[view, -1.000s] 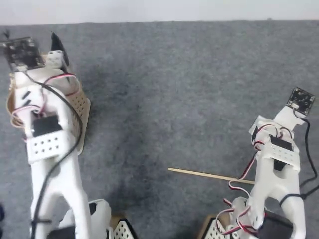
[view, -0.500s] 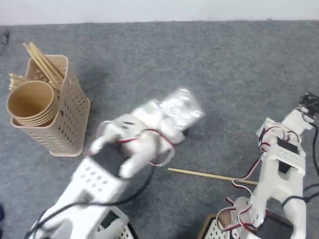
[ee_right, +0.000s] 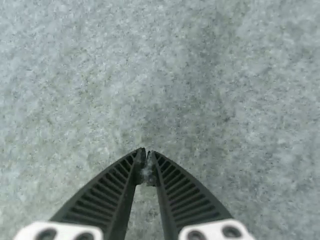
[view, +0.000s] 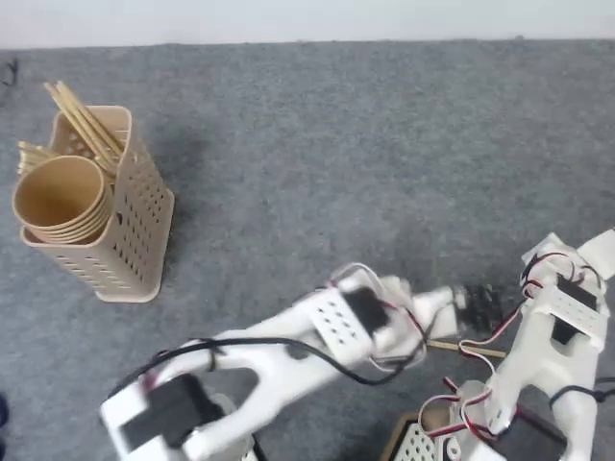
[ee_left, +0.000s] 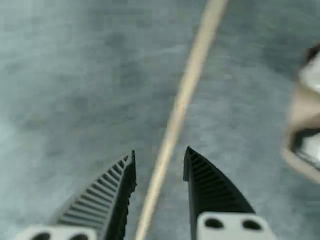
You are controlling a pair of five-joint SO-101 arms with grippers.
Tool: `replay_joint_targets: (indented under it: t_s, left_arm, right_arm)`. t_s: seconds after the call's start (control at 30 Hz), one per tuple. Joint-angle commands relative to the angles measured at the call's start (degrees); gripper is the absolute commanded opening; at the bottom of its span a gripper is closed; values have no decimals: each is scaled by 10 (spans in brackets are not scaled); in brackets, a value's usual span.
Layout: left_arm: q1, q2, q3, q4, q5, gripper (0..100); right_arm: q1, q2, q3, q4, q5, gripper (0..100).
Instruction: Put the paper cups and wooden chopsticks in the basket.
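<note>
A single wooden chopstick [view: 468, 348] lies on the grey carpet at the front right, partly covered by an arm. My left gripper [view: 478, 305] hangs over it at the end of the left arm, which stretches across the table. In the left wrist view the left gripper [ee_left: 160, 152] is open, and the chopstick [ee_left: 185, 95] runs lengthwise between its fingers. My right gripper [ee_right: 147, 152] is shut on nothing above bare carpet. The beige perforated basket [view: 135, 240] stands at the far left, holding stacked paper cups [view: 60, 197] and several chopsticks [view: 82, 115].
The right arm [view: 562, 322] stands upright just right of the lone chopstick, close to my left gripper. A blurred white and tan part [ee_left: 305, 125] sits at the edge of the left wrist view. Both arm bases occupy the front edge. Grey carpet [view: 317, 154] covers the middle.
The left arm has swung from over the basket across the table to the lone chopstick at the front right. The right arm has shifted slightly to the right.
</note>
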Motion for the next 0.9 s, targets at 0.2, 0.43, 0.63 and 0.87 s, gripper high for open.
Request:
replay_joint_targets:
  t_s: [0.2, 0.43, 0.63, 0.87]
  left_arm:
    - [18, 126, -97, -4, -7, 148]
    - [18, 166, -160, 64, -11, 150]
    - [-1, 218, -217, 114, -11, 151]
    - [2, 240, -240, 141, -12, 148]
  right_arm:
    - [3, -20, -8, -15, -7, 9]
    - [2, -20, -8, -14, -6, 8]
    - [7, -21, -8, -11, -5, 8]
    - [39, -77, 24, -17, -7, 9]
